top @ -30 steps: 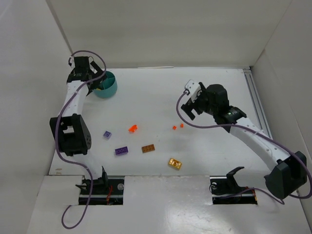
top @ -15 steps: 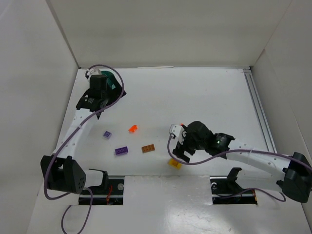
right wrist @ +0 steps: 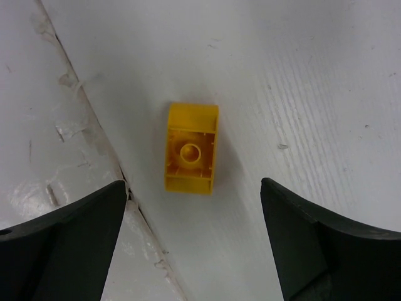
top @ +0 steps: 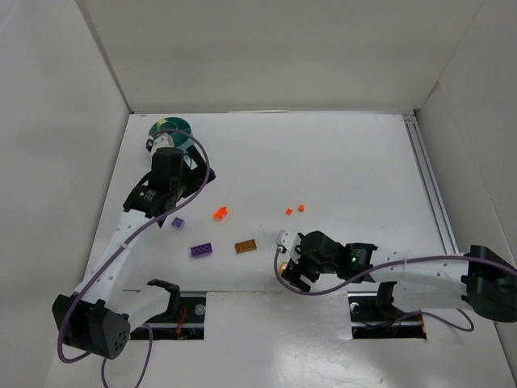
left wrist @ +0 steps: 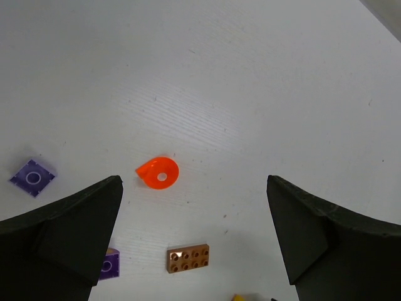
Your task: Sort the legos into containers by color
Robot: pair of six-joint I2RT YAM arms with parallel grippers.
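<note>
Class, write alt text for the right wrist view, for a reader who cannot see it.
A golden yellow lego lies hollow side up on the white table, untouched, between the dark fingers of the open right tool. A scuffed seam runs diagonally just left of it.

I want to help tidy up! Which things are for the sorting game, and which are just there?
For sorting: yellow brick, orange-brown brick, red-orange round piece, purple brick, lavender plate, two tiny red-orange bits, teal tub.
Just there: purple cables, metal rail.

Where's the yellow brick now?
Right wrist view: the yellow brick lies on the table, centred below the open right end effector, beside the near-edge seam.
</note>
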